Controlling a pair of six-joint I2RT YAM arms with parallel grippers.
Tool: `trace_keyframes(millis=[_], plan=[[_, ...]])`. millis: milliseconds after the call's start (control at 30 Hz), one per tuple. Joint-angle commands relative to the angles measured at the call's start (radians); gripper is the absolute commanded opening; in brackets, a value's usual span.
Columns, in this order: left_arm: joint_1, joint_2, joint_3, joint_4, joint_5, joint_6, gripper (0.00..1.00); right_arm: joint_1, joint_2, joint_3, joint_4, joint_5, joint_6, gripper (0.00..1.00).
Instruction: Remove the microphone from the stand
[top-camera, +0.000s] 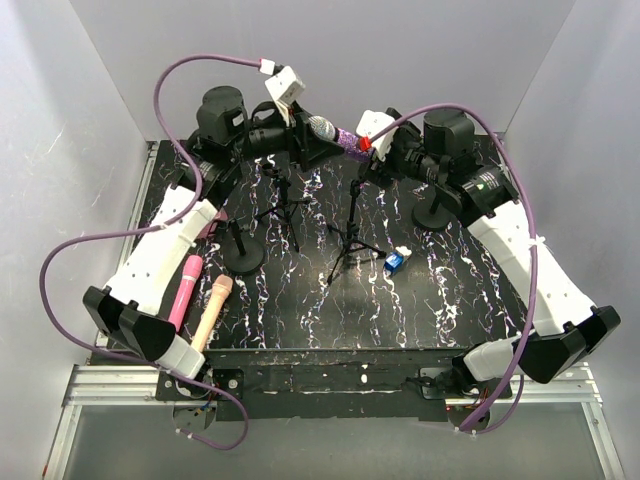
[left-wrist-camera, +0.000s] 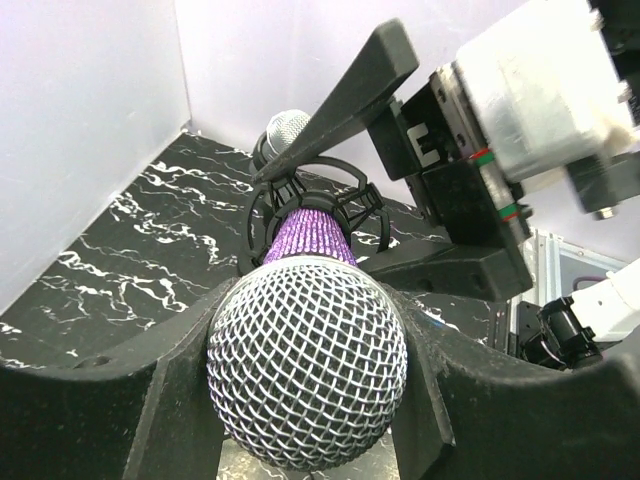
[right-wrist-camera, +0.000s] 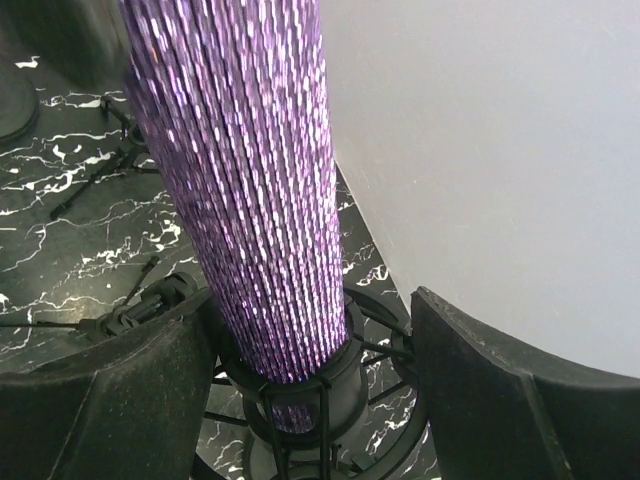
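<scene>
A purple glitter microphone (top-camera: 345, 138) with a silver mesh head (left-wrist-camera: 308, 358) sits tilted in the black shock mount (right-wrist-camera: 320, 390) of a tripod stand (top-camera: 352, 225) at the back middle of the table. My left gripper (top-camera: 312, 132) is shut on the mesh head, with both fingers pressed against it in the left wrist view (left-wrist-camera: 308, 400). My right gripper (top-camera: 370, 152) straddles the shock mount at the base of the purple body (right-wrist-camera: 240, 170). Its fingers (right-wrist-camera: 480, 390) rest against the mount's outer ring.
A pink microphone (top-camera: 184, 290) and a peach one (top-camera: 213, 312) lie at the front left. A round-base stand (top-camera: 243, 255), a small tripod (top-camera: 285, 205), another round base (top-camera: 432, 215) and a small blue object (top-camera: 395, 262) surround the stand. The back wall is close behind.
</scene>
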Motion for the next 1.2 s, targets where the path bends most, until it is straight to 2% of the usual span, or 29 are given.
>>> trace_keyframes(millis=[0,100,267,433,500,567,633,733,800,967,1067,1167], plan=[[0.026,-0.134,0.136,-0.025,-0.038,0.068,0.00,-0.016,-0.001,-0.040,-0.035,0.076,-0.011,0.80],[0.029,-0.151,0.206,-0.136,-0.101,0.164,0.00,-0.018,-0.004,-0.039,-0.037,0.071,-0.008,0.79],[0.029,-0.186,0.318,-0.280,-0.305,0.296,0.00,-0.018,-0.007,-0.022,-0.044,0.054,-0.006,0.79],[0.029,-0.144,0.542,-0.487,-0.422,0.433,0.00,-0.018,-0.026,-0.025,-0.050,0.025,0.000,0.79],[0.029,-0.111,0.649,-0.613,-0.489,0.517,0.00,-0.018,-0.038,-0.013,-0.053,0.005,0.009,0.79],[0.029,-0.113,0.694,-0.696,-0.570,0.633,0.00,-0.018,-0.050,-0.002,-0.052,-0.013,0.014,0.80],[0.029,-0.136,0.673,-0.754,-0.678,0.727,0.00,-0.018,-0.061,0.007,-0.057,-0.048,0.017,0.81],[0.029,-0.180,0.607,-0.855,-0.852,0.789,0.00,-0.016,-0.079,0.015,-0.060,-0.097,0.029,0.81],[0.029,-0.215,0.549,-0.929,-0.915,0.835,0.00,-0.012,-0.089,0.023,-0.057,-0.130,0.035,0.82],[0.029,-0.277,0.357,-1.145,-1.280,0.857,0.00,-0.003,-0.104,0.059,-0.060,-0.179,0.034,0.83],[0.035,-0.356,0.175,-1.214,-1.356,0.792,0.00,0.002,-0.110,0.075,-0.060,-0.199,0.040,0.84],[0.079,-0.471,-0.058,-1.192,-1.371,0.772,0.00,0.004,-0.118,0.076,-0.061,-0.211,0.052,0.84]])
